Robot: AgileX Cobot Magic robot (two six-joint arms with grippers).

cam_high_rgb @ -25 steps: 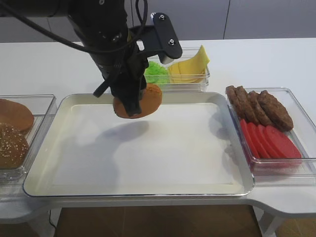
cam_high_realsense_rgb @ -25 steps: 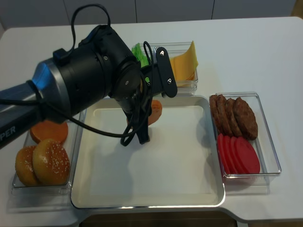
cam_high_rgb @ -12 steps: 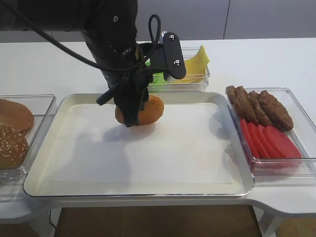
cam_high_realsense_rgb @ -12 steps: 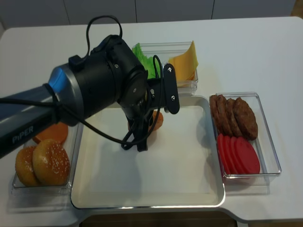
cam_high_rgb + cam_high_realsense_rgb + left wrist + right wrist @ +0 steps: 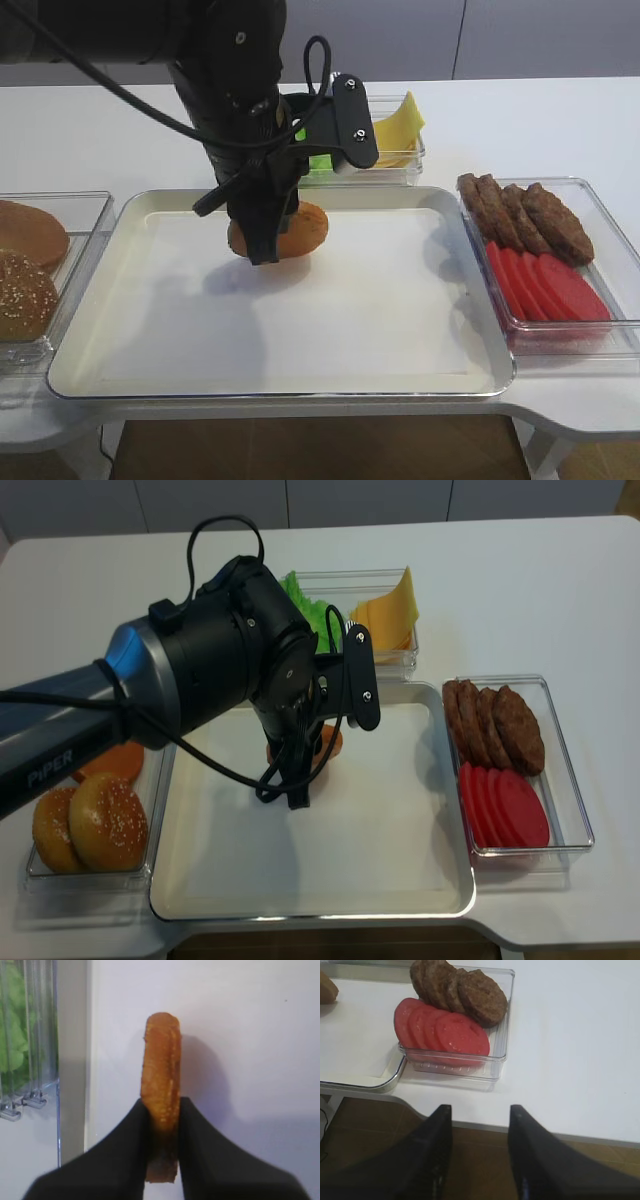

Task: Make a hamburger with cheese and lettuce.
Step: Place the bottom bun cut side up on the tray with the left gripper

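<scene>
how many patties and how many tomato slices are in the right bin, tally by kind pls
meat patties: 4
tomato slices: 4
total: 8

- Both high views are bright and evenly lit from above; the white surface (image 5: 520,120) reads clean, without harsh glare.
- The arm throws a soft, diffuse grey shadow on the tray (image 5: 300,330), left of and below the bun half (image 5: 300,228).
- A thin bright highlight runs along the tray's front metal rim.
- Left wrist view is dimmer, with a bluish-violet cast; the bun's shadow falls to its right, and the black claw (image 5: 161,1110) is blurred.
- Right wrist view: the near claw (image 5: 480,1125) is soft and dark, while the tomato slices (image 5: 442,1030) are sharp.
</scene>
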